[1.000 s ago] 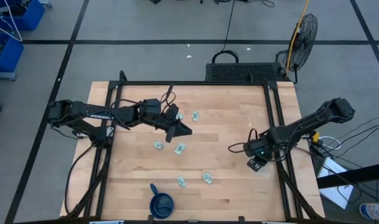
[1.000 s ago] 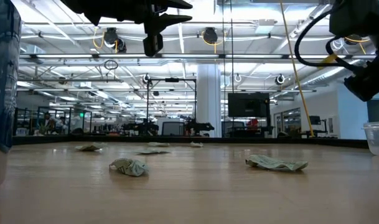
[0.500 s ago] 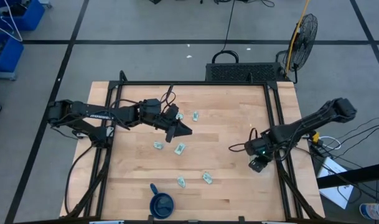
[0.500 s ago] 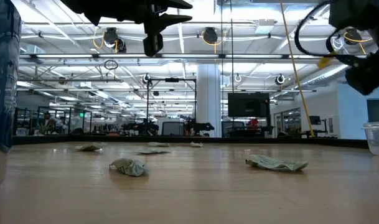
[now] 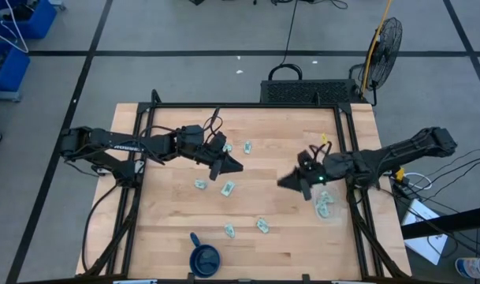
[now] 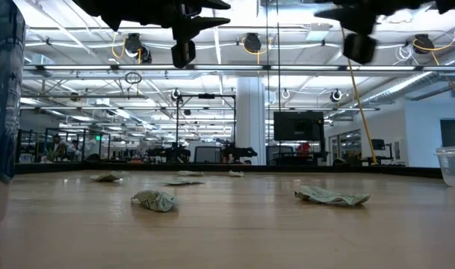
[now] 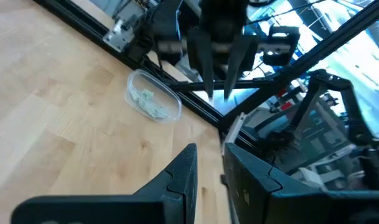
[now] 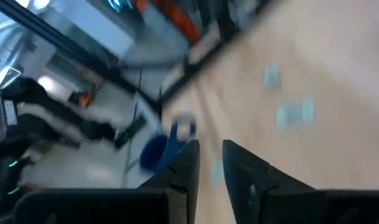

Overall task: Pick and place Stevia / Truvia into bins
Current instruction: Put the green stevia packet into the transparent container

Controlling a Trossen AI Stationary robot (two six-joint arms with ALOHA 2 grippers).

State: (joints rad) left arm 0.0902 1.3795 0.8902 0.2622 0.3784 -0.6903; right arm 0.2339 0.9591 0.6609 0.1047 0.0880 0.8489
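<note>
Several pale green and white sachets lie flat on the wooden table: two (image 5: pixel 247 147) toward the far side, two (image 5: pixel 200 184) (image 5: pixel 228 188) in the middle, two (image 5: pixel 230 229) (image 5: pixel 262 225) nearer. More sachets lie inside the clear plastic bin (image 5: pixel 325 205), which also shows in the left wrist view (image 7: pixel 153 102). My left gripper (image 5: pixel 230 166) hovers open above the middle sachets, holding nothing. My right gripper (image 5: pixel 291 183) is open and empty in the air left of the bin, high above the table (image 6: pixel 359 37).
A dark blue mug (image 5: pixel 204 256) stands at the near edge, left of centre, and looms at the low view's left (image 6: pixel 3 90). A black frame (image 5: pixel 346 150) runs along the table's sides. Bare wood (image 5: pixel 279 142) lies between the two grippers.
My right gripper has swung from above the bin at the right edge toward the table's middle, rising and turning to point leftward; the bin with its sachets now shows uncovered. The left arm has kept still.
</note>
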